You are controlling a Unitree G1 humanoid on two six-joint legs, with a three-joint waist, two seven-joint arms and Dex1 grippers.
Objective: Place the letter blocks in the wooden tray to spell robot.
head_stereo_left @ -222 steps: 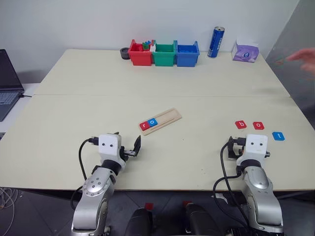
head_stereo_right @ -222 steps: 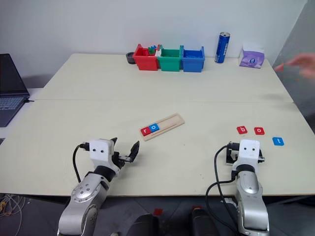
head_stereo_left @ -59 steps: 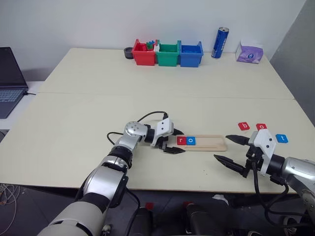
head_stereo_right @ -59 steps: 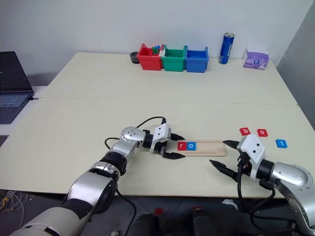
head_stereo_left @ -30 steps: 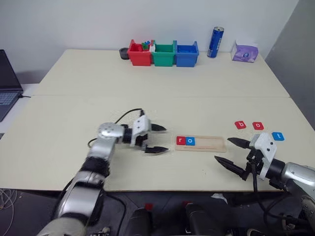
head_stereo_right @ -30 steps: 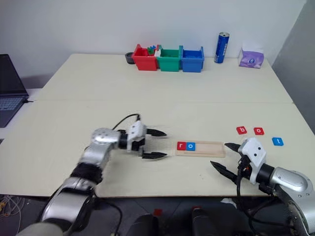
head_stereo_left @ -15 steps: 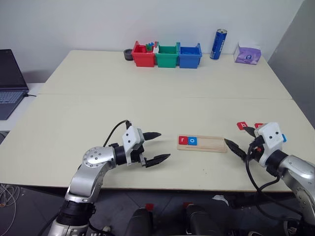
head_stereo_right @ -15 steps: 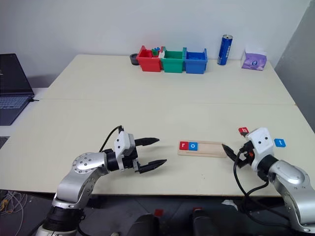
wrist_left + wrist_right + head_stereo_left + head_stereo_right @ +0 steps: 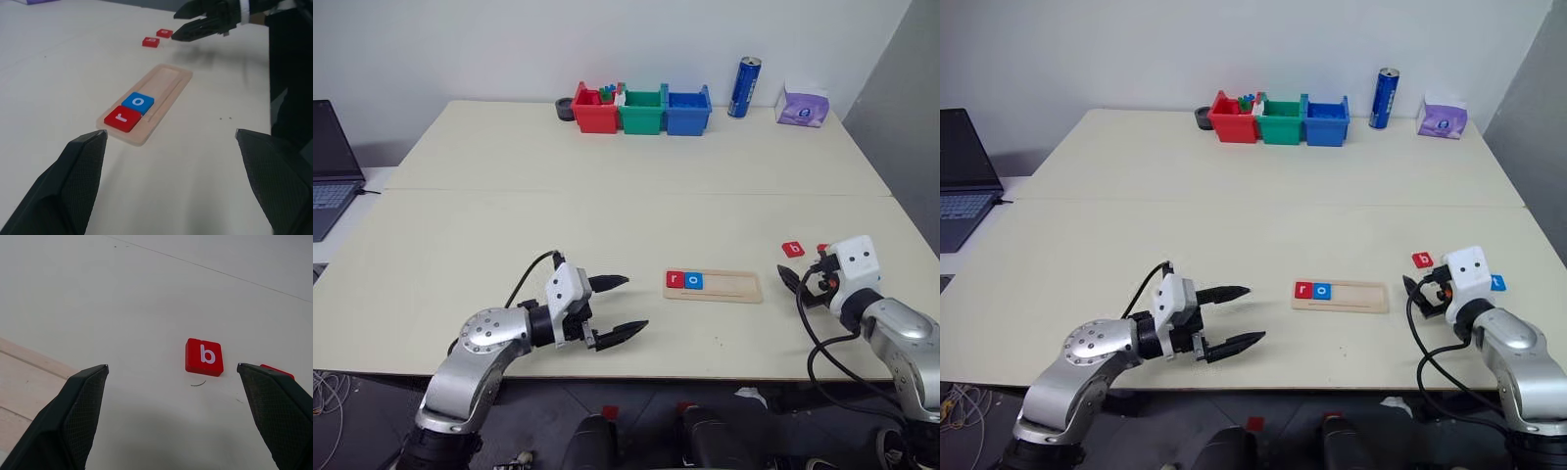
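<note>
The wooden tray (image 9: 713,285) is lying lengthwise across the table (image 9: 607,196), left to right, carrying a red "r" block (image 9: 674,280) and a blue "o" block (image 9: 694,281) at its left end. A red "b" block (image 9: 204,356) is sitting flat beyond the tray's right end. The left gripper (image 9: 622,305) is hovering left of the tray, fingers spread wide, holding nothing. The right gripper (image 9: 181,421) is facing the "b", fingers wide apart and empty.
</note>
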